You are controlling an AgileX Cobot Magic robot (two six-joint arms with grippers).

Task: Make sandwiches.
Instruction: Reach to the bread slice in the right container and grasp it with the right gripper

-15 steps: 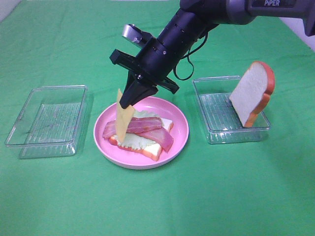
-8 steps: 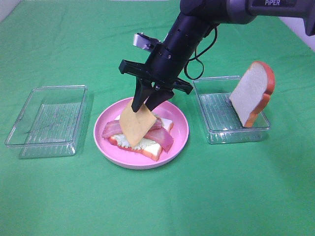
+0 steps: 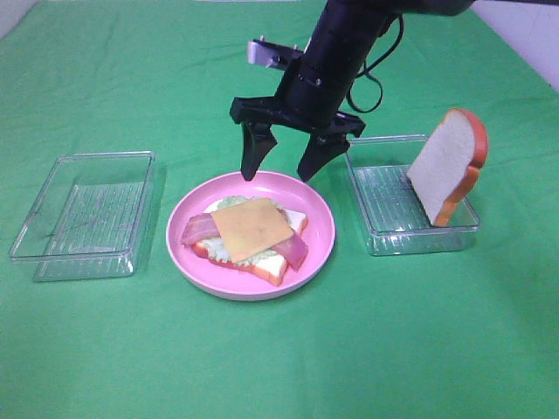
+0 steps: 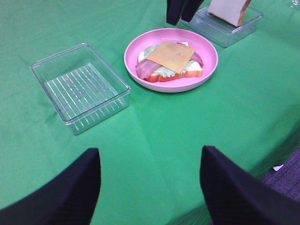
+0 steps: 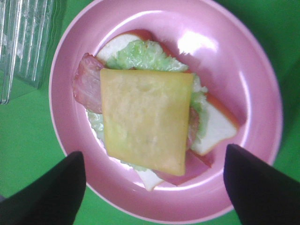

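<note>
status: sandwich partly assembled on the round pink plate, which sits on the green cloth between 2 clear trays.

layers visible, bottom to top:
- 1 bottom bread slice, white with orange-brown crust, flat on the plate.
- lettuce, pale green, showing at the edges.
- bacon strips, ends poking out at both sides.
- 1 cheese slice, square, orange-yellow, lying flat on top and roughly centred; in the right wrist view it covers most of the stack.

right gripper: above the far rim of the plate, jaws spread wide, nothing between them, not touching the cheese.
left gripper: well apart from the plate, high over the cloth, jaws parted and holding nothing.

remaining stock: 1 loose bread slice stands tilted on edge in the right clear tray, leaning on the far right corner. the left clear tray shows no ingredient inside.

judgement: 4 layers appear done. what looks left is the top slice: fetch the loose bread from the right tray and lay it on the cheese. the right gripper is the nearer one for that. whether a 2nd sandwich is expected cannot be told; no further ingredients are in view.
</note>
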